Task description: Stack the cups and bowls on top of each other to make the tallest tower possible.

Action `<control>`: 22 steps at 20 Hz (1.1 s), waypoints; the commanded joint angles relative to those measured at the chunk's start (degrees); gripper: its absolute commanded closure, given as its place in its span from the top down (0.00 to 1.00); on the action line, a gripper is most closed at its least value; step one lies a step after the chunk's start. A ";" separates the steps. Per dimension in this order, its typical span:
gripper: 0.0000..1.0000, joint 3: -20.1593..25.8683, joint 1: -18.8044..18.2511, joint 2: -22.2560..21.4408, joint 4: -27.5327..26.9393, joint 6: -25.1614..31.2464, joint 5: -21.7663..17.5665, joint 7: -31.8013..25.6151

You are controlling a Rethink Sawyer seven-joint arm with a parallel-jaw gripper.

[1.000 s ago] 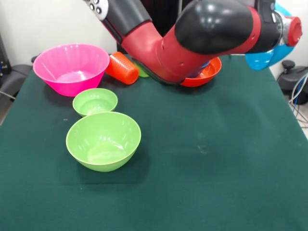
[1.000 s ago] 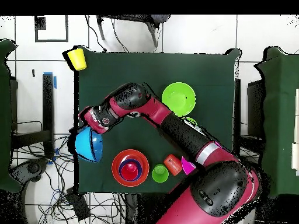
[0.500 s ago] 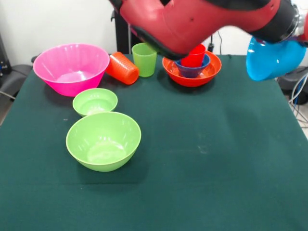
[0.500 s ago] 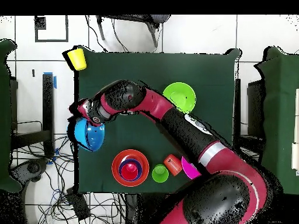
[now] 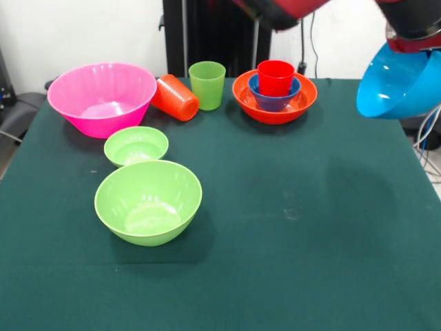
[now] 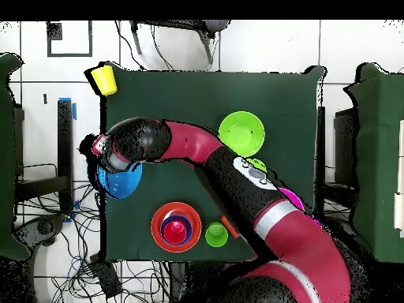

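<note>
A large blue bowl (image 5: 402, 84) hangs tilted in the air above the table's right edge in the front view, with my gripper (image 5: 412, 48) shut on its rim. From overhead the blue bowl (image 6: 120, 180) sits under the gripper (image 6: 105, 160) at the table's left edge. The tower is a wide orange bowl (image 5: 302, 103) holding a small dark blue bowl (image 5: 274, 102) and an upright red cup (image 5: 275, 76). A light green cup (image 5: 207, 84) stands beside it, and an orange cup (image 5: 175, 97) lies on its side. A yellow cup (image 6: 103, 78) stands at a table corner.
A huge pink bowl (image 5: 102, 96), a small green bowl (image 5: 136, 145) and a large green bowl (image 5: 148, 201) sit upright on the left half in the front view. Overhead, the arm (image 6: 237, 170) crosses the table and hides most of the pink bowl. Cables lie on the floor beside the table.
The arm has shifted a little and turned, carrying the blue bowl with it. It no longer covers the tower or the light green cup in the front view.
</note>
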 commanded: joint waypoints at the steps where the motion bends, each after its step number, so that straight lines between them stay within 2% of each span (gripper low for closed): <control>1: 0.00 -13.05 9.09 -10.51 3.08 -2.92 -6.26 12.10; 7: 0.00 -23.65 19.88 -11.45 -4.35 0.53 -12.52 12.81; 12: 0.00 -30.04 26.17 -8.45 -11.70 4.32 -15.83 12.48; 22: 0.00 -43.17 37.38 -2.07 -19.68 0.04 -21.54 15.59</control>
